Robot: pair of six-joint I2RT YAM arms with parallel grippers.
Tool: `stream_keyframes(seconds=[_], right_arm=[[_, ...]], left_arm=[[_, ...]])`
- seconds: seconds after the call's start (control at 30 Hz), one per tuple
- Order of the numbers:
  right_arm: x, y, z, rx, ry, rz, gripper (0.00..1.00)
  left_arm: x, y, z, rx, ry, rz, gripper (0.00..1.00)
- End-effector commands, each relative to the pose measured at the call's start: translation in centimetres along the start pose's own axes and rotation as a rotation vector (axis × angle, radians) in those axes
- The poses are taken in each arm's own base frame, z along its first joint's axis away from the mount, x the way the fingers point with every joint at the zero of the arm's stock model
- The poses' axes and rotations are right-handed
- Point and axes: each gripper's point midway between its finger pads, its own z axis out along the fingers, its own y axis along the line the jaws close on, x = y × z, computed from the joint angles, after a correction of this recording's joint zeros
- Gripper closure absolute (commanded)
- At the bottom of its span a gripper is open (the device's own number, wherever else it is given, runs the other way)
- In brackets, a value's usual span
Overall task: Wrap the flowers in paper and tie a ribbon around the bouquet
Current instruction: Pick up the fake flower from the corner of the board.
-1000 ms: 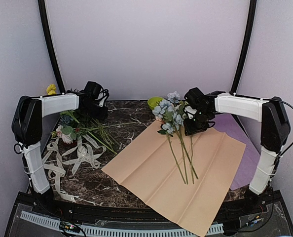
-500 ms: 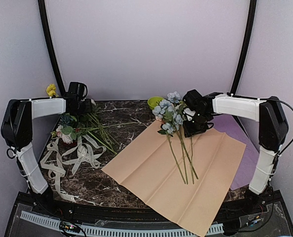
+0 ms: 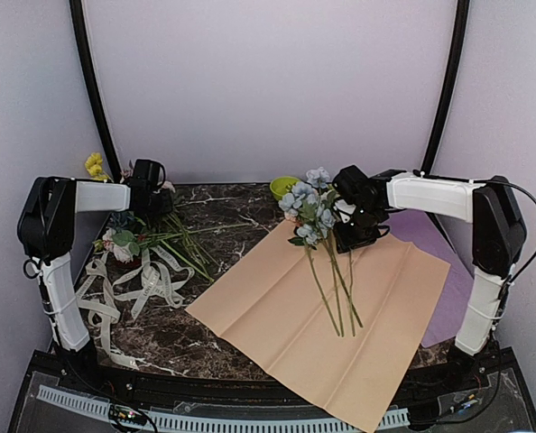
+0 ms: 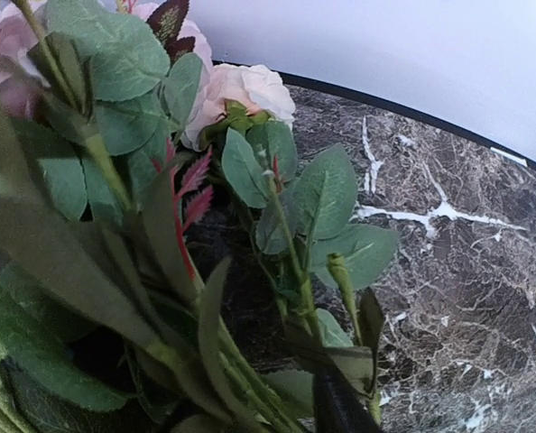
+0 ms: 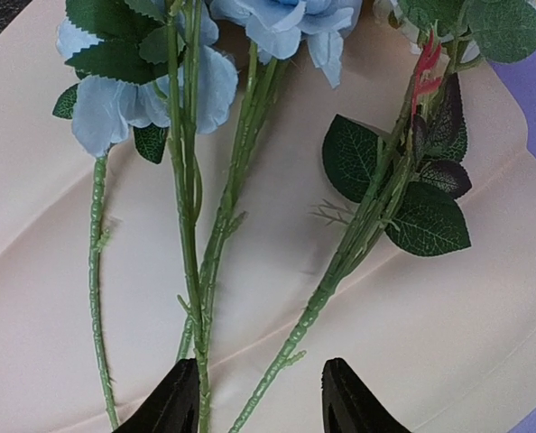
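Left end effector (image 3: 154, 197) has drifted left, away from the paper (image 3: 277, 316), into the flower pile (image 3: 155, 236); its grip I cannot tell. Right end effector (image 5: 259, 401) stays open astride the flowers (image 3: 306, 207) on the paper; wrapping not begun.

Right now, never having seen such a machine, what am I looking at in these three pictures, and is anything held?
Two white robot arms stand at a marble table, each ending in a two-fingered tool. The wide picture comes from a camera above and behind them; the others from a camera on each wrist. A peach paper sheet lies mid-table with blue-flowered stems on it, a purple sheet at its right, a cream ribbon and a leafy flower pile at the left. The right tool hangs open over the stems, holding nothing. The left tool is among that pile, its fingers hidden, so I cannot tell if it grips.
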Motion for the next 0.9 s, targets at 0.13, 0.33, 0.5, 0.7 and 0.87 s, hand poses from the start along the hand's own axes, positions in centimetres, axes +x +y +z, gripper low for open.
stream_keyframes(seconds=[0.13,0.33,0.5,0.7,0.87], right_arm=[[0.1,0.3,0.2,0.017,0.012,-0.02,0.53],[0.2,0.4,-0.1,0.015,0.01,-0.023,0.53],[-0.4,0.6,-0.7,0.008,-0.007,-0.02,0.53],[-3.1,1.5,-3.7,-0.042,-0.13,-0.008,0.53],[-7.3,8.7,-11.5,-0.395,-0.442,-0.126,0.54]], left_arm=[[-3.2,-0.1,-2.2,0.03,-0.088,-0.034,1.0],[-7.6,0.6,-7.7,0.05,-0.301,-0.034,1.0],[-12.1,-0.2,-15.6,0.15,-0.561,0.031,1.0],[-13.4,-5.5,-25.8,0.467,-0.791,0.146,1.0],[-12.2,-11.3,-32.9,0.91,-0.822,0.088,1.0]])
